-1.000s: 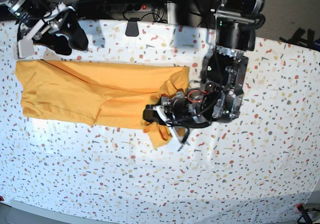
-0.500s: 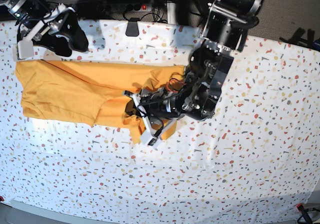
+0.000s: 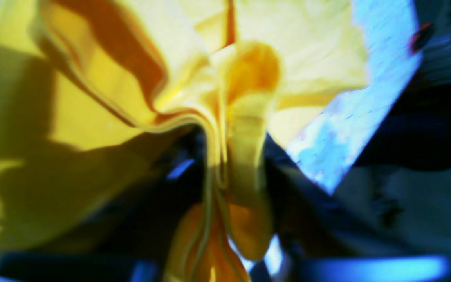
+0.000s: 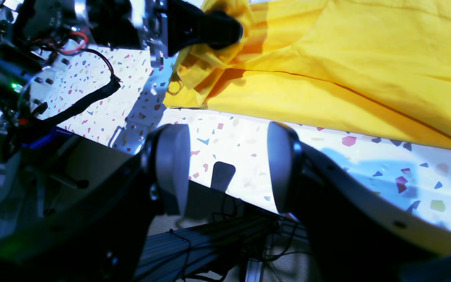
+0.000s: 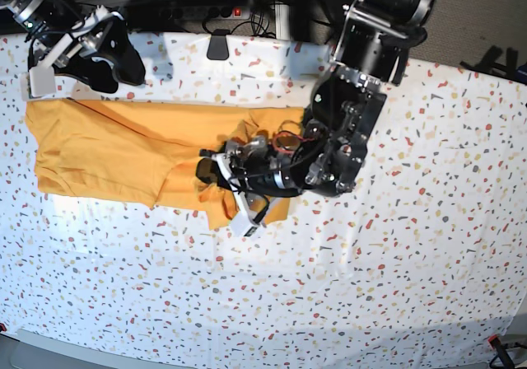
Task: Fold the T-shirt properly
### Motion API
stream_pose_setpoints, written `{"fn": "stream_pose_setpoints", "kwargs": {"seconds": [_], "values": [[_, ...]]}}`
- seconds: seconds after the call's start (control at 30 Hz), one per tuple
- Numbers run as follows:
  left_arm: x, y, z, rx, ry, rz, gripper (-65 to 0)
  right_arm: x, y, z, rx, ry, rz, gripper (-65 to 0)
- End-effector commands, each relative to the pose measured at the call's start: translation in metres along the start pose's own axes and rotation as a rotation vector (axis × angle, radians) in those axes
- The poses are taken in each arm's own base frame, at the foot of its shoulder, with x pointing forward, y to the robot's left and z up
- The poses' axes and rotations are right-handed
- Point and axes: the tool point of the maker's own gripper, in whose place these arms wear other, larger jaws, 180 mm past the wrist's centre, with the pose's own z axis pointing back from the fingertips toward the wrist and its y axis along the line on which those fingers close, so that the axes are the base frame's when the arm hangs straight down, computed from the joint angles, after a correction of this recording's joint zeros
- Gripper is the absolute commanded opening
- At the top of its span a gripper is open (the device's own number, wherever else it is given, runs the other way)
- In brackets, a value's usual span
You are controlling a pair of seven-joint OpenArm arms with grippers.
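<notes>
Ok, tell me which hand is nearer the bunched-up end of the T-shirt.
Left. The left hand is right at the bunched end of the T-shirt, cloth between its fingers. The right hand sits off the far end, above the shirt's edge.

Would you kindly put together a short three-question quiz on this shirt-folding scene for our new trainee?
1. True or false: the right gripper is clamped on the T-shirt.
2. Which gripper has cloth between its fingers: A) the left gripper, B) the right gripper, C) neither?
3. In the base view, what surface does the T-shirt lie on?

Key
1. False: its jaws stand apart over bare table, beside the shirt's edge.
2. A: the left wrist view shows bunched yellow cloth between them.
3. A white table with coloured speckles.
</notes>
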Motion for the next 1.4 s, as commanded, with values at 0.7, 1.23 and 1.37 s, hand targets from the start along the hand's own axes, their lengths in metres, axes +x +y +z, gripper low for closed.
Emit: {"fn": "stream_pose_setpoints", "kwargs": {"seconds": [0.7,1.23,1.37], "values": [[0.06,-0.036,0.01,-0.161,-0.263,-0.024,-42.8,0.009,0.007,0.002,0.027,-0.036,0.023,-33.4],[0.04,0.003,0.004,0.067,-0.12,-0.198,-42.8,0.08,-0.094,0.028,-0.517,-0.208,0.266,-33.4],[0.033,0.025,0.004,0.183,-0.092,-0.278,-42.8,0.097,-0.107,0.042,-0.575,-0.243,0.296,-33.4]]}}
